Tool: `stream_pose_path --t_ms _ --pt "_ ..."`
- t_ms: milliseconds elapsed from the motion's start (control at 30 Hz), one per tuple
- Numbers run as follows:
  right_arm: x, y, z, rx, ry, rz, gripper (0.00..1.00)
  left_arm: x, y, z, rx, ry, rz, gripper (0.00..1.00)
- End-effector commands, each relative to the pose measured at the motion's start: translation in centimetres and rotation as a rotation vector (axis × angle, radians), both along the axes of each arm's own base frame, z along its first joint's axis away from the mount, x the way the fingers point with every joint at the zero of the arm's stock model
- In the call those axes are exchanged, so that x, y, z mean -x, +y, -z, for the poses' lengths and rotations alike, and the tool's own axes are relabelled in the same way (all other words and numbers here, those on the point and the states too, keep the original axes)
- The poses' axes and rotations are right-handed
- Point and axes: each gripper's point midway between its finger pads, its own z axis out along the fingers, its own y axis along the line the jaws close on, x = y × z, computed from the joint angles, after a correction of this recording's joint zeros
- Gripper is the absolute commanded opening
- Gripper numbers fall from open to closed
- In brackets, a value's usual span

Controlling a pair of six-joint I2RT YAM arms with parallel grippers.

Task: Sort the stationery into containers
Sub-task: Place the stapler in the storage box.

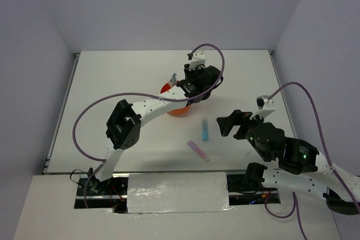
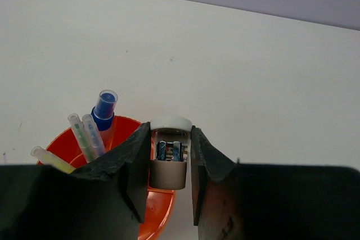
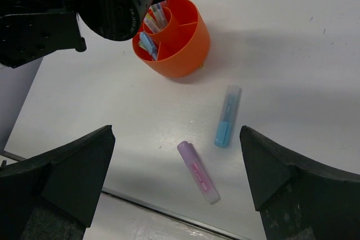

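Item (image 2: 167, 177), white-capped, pinched in left gripper (image 2: 170, 139): only left wrist shows it; right gripper (image 3: 175, 139) spread.

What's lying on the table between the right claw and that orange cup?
Two markers, a blue marker and a pink marker, lie flat and apart between the right gripper and the orange organiser; the right wrist view shows it.
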Motion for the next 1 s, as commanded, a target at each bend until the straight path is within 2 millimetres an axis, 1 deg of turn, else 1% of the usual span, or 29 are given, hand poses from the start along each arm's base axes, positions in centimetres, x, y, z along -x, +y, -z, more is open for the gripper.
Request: stream_pose_path --t_ms 0,67,233,300,433,667,767,800,867,967 --pt "0.2 0.3 0.2 -0.002 -0.005 -0.022 1.0 -0.2 0.7 -1.2 0.009 -0.059 -0.076 0.0" --pt "0.2 0.4 0.4 0.004 -0.001 -0.028 1.0 -0.2 0.9 -0.4 0.001 -0.051 -0.092 0.0" --pt "0.3 0.8 0.3 -0.001 -0.002 -0.046 1.0 0.0 1.2 0.7 -0.018 -0.037 -0.101 0.0" --pt "0.2 1.0 0.3 -0.002 -0.002 -0.049 1.0 -0.1 1.4 1.0 -0.019 -0.035 -0.105 0.02" --pt "0.3 1.5 0.5 0.004 0.006 -0.069 1.0 -0.4 1.8 1.9 -0.026 -0.018 -0.096 0.11" --pt "0.3 1.9 0.2 0.005 0.003 -0.083 1.0 -0.5 2.6 3.1 -0.027 0.002 -0.111 0.16" --pt "0.4 2.0 0.1 0.006 0.002 -0.09 1.0 -0.5 2.6 3.5 -0.031 0.004 -0.099 0.28" --pt "0.3 2.0 0.1 0.007 0.002 -0.091 1.0 -0.5 2.6 3.8 -0.035 0.009 -0.098 0.34" --pt "0.3 2.1 0.0 0.005 0.001 -0.094 1.0 -0.5 2.6 4.1 -0.043 0.016 -0.097 0.39" --pt "0.4 2.2 0.0 0.006 0.0 -0.099 1.0 -0.7 2.6 4.8 -0.038 0.028 -0.091 0.43"
